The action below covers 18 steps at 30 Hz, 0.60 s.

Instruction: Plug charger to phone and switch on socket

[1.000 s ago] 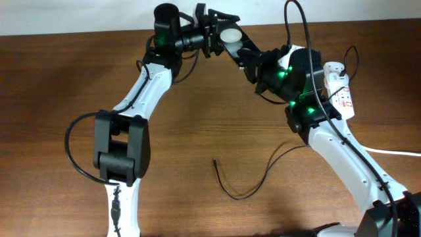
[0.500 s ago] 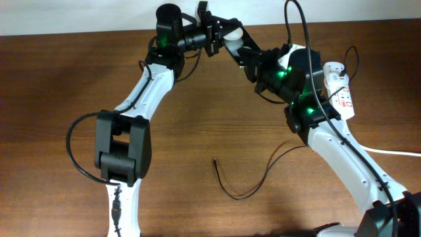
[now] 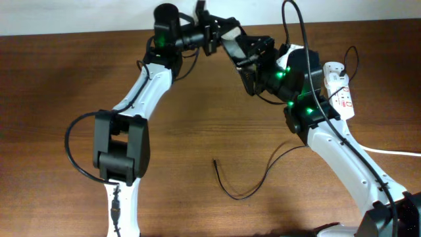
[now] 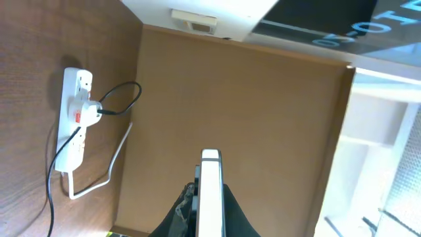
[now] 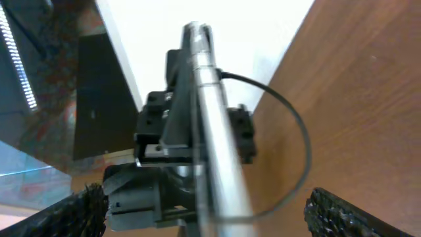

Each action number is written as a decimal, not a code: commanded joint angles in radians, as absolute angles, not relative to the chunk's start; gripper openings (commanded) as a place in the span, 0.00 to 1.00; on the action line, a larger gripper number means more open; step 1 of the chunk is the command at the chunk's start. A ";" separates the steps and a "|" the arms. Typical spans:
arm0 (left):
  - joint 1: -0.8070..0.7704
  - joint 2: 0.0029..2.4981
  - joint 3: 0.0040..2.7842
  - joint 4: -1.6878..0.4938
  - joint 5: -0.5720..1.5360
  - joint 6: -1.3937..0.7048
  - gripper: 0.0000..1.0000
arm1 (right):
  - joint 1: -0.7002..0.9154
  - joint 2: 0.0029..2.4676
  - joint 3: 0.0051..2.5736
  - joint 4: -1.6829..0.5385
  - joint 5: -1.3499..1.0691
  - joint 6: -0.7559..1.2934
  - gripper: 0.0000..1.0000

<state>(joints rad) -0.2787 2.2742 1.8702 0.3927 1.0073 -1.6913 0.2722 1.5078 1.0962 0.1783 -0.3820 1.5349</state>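
From overhead, the left gripper (image 3: pixel 217 34) reaches to the far edge of the brown wooden table (image 3: pixel 197 112) and is clamped on the small black rectangular phone (image 3: pixel 231 45), which it holds tilted above the tabletop. The right gripper (image 3: pixel 248 56) faces it from the other side, with its jaws spread around the phone's free end. The thin black charger cable (image 3: pixel 240 194) lies loose on the table well apart from both, its small plug tip pointing toward the table's far edge. The white elongated power strip socket with red markings (image 3: pixel 341 92) lies at the right, beside the right arm.

The left wrist view shows the phone edge-on as a narrow pale strip, pinched between the two dark fingers (image 4: pixel 177 212). The socket lies off to the left with its thick white cord (image 4: pixel 112 164) and a black lead plugged in.

In the right wrist view, the phone's silvery edge runs up the middle, gripped by the left pincer behind it. The right arm's own ribbed fingertips (image 5: pixel 72 210) stand wide apart at the bottom corners, touching nothing.
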 commanded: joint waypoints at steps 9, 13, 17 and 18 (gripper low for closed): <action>0.010 2.260 1.882 0.442 1.514 -1.489 0.00 | 0.196 1.494 1.111 0.074 -0.706 0.942 0.99; 0.010 2.260 1.882 0.441 1.574 -1.351 0.00 | 0.197 1.494 1.111 -0.382 -0.759 0.544 0.99; 0.010 2.261 1.882 0.441 1.574 -1.304 0.00 | 0.239 1.494 1.111 -0.664 -0.654 0.345 0.99; 0.010 2.261 1.882 0.441 1.574 -1.298 0.00 | 0.291 1.494 1.111 -0.727 -0.555 0.336 0.99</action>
